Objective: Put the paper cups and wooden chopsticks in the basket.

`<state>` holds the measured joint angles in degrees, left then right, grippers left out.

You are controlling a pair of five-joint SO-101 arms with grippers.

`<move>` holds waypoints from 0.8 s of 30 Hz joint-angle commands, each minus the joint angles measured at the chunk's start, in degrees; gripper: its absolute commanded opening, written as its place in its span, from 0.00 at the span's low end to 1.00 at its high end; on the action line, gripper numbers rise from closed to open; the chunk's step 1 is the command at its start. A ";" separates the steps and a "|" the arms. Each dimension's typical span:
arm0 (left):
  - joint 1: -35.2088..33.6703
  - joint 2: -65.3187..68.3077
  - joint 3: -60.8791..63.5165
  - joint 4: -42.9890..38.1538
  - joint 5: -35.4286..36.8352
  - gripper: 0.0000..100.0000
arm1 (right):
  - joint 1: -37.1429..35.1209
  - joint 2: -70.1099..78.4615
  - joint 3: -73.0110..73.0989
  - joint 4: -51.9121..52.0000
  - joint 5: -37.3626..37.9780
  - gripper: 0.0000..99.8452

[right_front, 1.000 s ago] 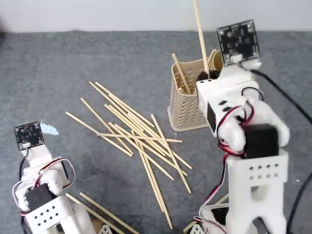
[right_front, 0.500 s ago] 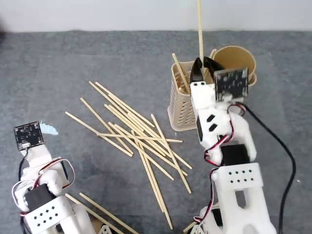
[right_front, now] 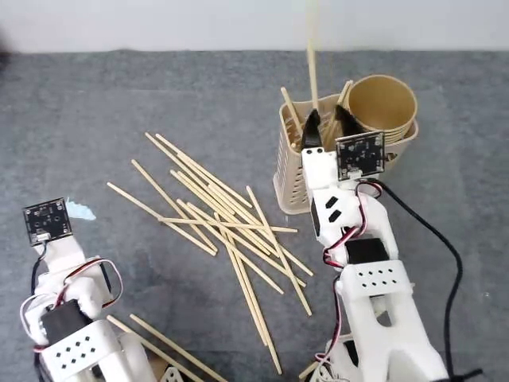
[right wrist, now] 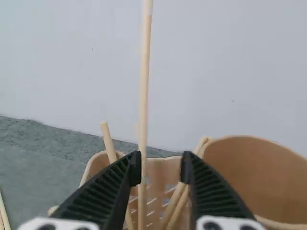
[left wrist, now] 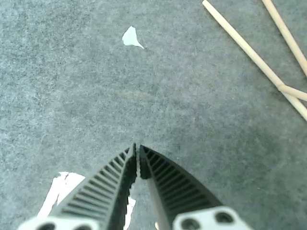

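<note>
A beige slotted basket point(right_front: 296, 187) stands at the back right of the grey mat, with a tan paper cup point(right_front: 383, 105) in it and a few chopsticks leaning inside. One long chopstick point(right_front: 312, 72) stands upright out of the basket. My right gripper point(right_front: 327, 127) hovers open just in front of the basket's rim point(right wrist: 96, 166). In the right wrist view the upright chopstick point(right wrist: 144, 96) runs beside one finger point(right wrist: 122, 179), and the paper cup point(right wrist: 244, 177) is behind the other. Several loose chopsticks point(right_front: 223, 219) lie scattered mid-table. My left gripper point(left wrist: 138, 149) is shut over bare mat, holding nothing.
A white paper scrap point(right_front: 79, 211) lies near the left arm, also visible as a scrap point(left wrist: 130, 37) ahead of the left gripper. Two chopsticks point(right_front: 163, 344) lie at the front edge by the left arm's base. A white wall closes the back.
The right arm drew back from over the basket toward the front, uncovering the paper cup. The upright chopstick shifted slightly left. The left arm stayed still.
</note>
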<state>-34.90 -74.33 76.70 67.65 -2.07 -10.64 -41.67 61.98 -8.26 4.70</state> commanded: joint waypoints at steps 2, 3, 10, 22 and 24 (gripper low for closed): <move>0.18 -0.70 -0.31 -1.41 0.26 0.01 | -0.13 -0.92 -0.88 0.31 -0.62 0.22; 0.18 -0.70 -0.31 -1.41 0.26 0.01 | -0.22 -1.71 -0.88 0.48 -0.70 0.21; 0.18 -0.70 -0.31 -1.41 0.26 0.01 | -0.57 -12.44 -4.84 16.22 -1.05 0.18; 0.18 -0.70 -0.31 -1.41 0.26 0.01 | -11.47 -22.90 -18.20 56.22 -2.99 0.18; 0.18 -0.70 -0.31 -1.41 0.26 0.01 | -13.93 -22.81 -18.29 60.53 -2.99 0.18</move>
<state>-34.90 -74.33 76.70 67.65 -2.07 -21.27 -63.21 47.56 46.07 2.33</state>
